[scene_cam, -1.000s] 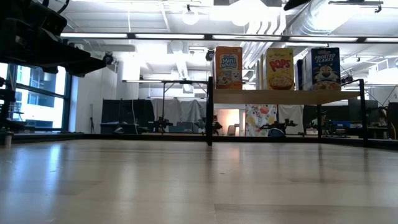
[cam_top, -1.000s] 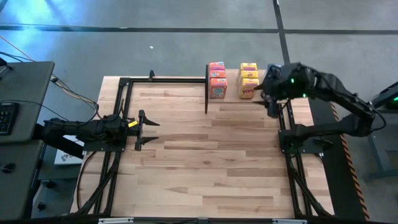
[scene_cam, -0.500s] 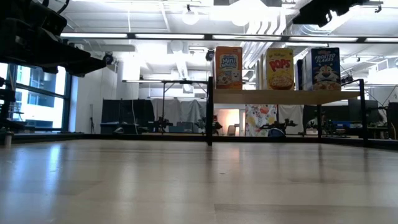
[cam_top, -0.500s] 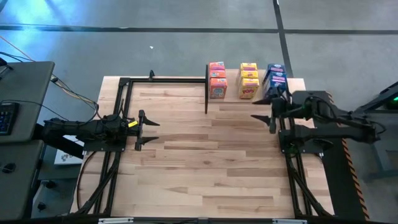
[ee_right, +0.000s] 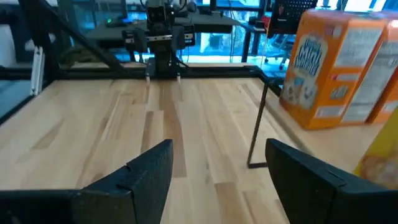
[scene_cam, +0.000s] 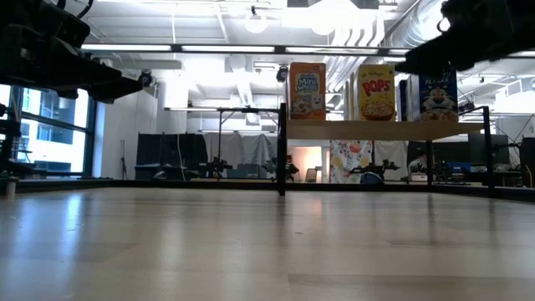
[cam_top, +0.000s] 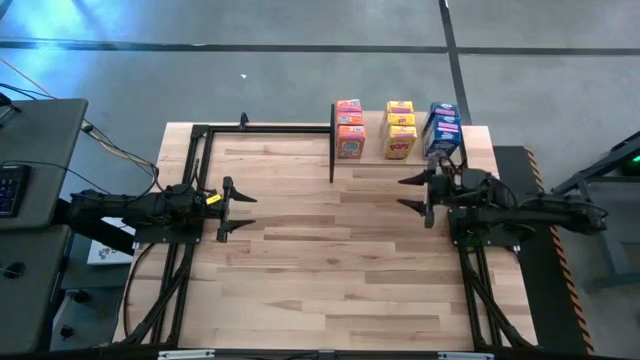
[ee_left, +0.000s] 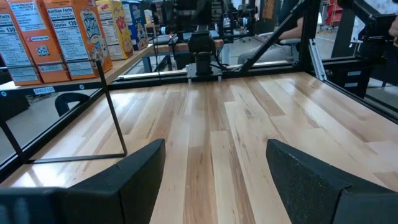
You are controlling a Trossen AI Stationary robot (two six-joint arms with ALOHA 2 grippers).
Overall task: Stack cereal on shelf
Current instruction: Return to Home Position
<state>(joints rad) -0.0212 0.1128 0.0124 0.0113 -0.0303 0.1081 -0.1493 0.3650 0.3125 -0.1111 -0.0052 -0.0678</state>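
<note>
- Right end effector [cam_top: 412, 193]: where is it, and does it carry anything?
- It hangs over the pale plank wooden counter [cam_top: 330, 270], just in front of the small light-wood shelf on thin black posts [cam_top: 372, 150]. Its fingers are apart with nothing between them. The left end effector [cam_top: 245, 210] waits at the opposite side of the counter, likewise spread and bare.
- And the cereal?
- It is all on the shelf, upright, in three rows by colour. The orange-pink cardboard cereal boxes [cam_top: 349, 128] are at the end by the black corner post [cam_top: 332, 160]. The yellow cardboard cereal boxes [cam_top: 400, 130] are in the middle. The blue cardboard cereal boxes [cam_top: 441, 130] are nearest the right arm. I see no box on the counter.
- How would one handle?
- My guess is light, thin card, stiff along the edges but easy to dent on the broad faces. The print looks glossy, so probably a little slippery. I would pinch across the narrow sides around mid-height, with modest force.
- Room to move?
- It is tight on the shelf. Boxes within a row touch or nearly touch, with only a small gap between yellow and blue and a wider one between orange and yellow, so a spread finger would likely nudge a neighbour. The front boxes stand near the board's edge, and a push could tip one off. The counter's middle is open. Black frame rails [cam_top: 195, 170] border its sides.
</note>
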